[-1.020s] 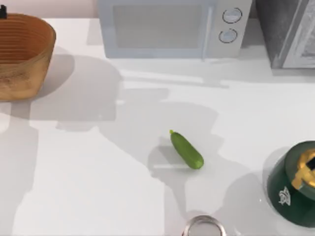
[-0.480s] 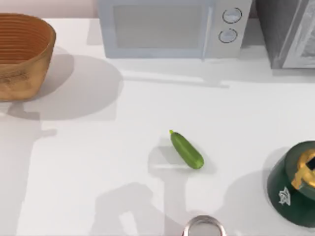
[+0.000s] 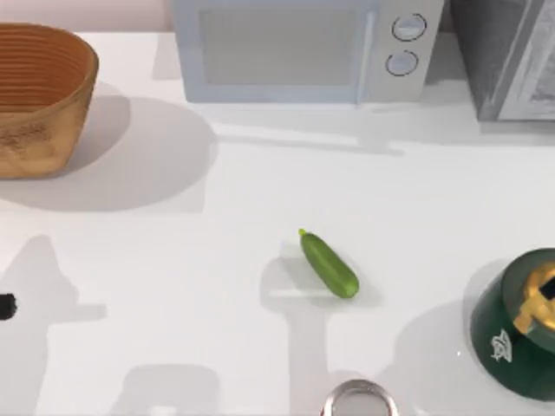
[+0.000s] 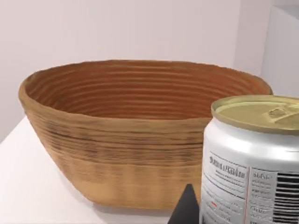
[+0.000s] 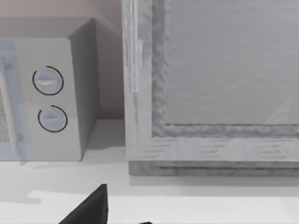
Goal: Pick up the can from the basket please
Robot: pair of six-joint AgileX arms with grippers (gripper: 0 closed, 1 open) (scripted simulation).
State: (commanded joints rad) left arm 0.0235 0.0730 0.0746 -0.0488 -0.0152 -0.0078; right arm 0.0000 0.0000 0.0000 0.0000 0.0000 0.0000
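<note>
My left claw (image 4: 187,207) appears clamped on the can (image 4: 250,161), held outside the basket (image 4: 135,130); right claw state: cannot tell.

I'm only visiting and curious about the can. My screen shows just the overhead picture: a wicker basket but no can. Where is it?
Observer: The left wrist camera shows the can outside the basket, in front of its outer wall.
Visitor: Is something holding it?
Observer: It looks so. The dark speck at your picture's left edge is the left end effector, and up close one dark finger lies against the can's side.
Visitor: What does the can look like?
Observer: It is white with printed text, a barcode and a small red mark, and it has a dull tan-olive top.
</note>
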